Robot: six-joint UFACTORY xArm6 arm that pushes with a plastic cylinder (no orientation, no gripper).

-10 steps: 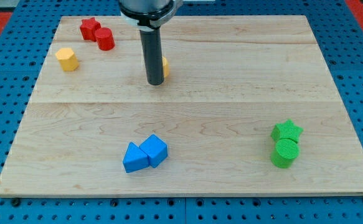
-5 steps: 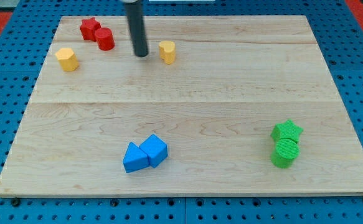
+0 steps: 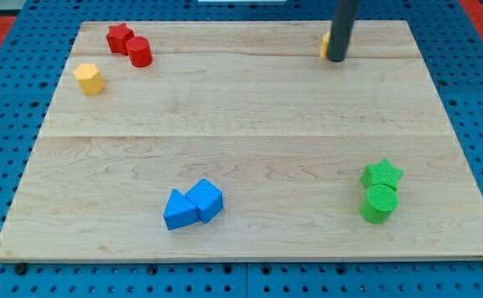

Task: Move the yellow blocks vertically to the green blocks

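My tip (image 3: 337, 58) is near the view's top right, right against a yellow block (image 3: 326, 45) that is mostly hidden behind the rod, showing only at the rod's left side. A second yellow block (image 3: 89, 79), hexagonal, sits at the view's upper left. A green star block (image 3: 382, 174) and a green cylinder (image 3: 379, 204) touch each other at the view's lower right, well below my tip.
A red star block (image 3: 119, 36) and a red cylinder (image 3: 139, 52) sit at the view's top left. Two blue blocks (image 3: 193, 204) touch at the bottom centre. The wooden board (image 3: 249, 132) lies on a blue pegboard.
My tip has swept from the top centre to the top right. The yellow block that was near the top centre has moved right with it.
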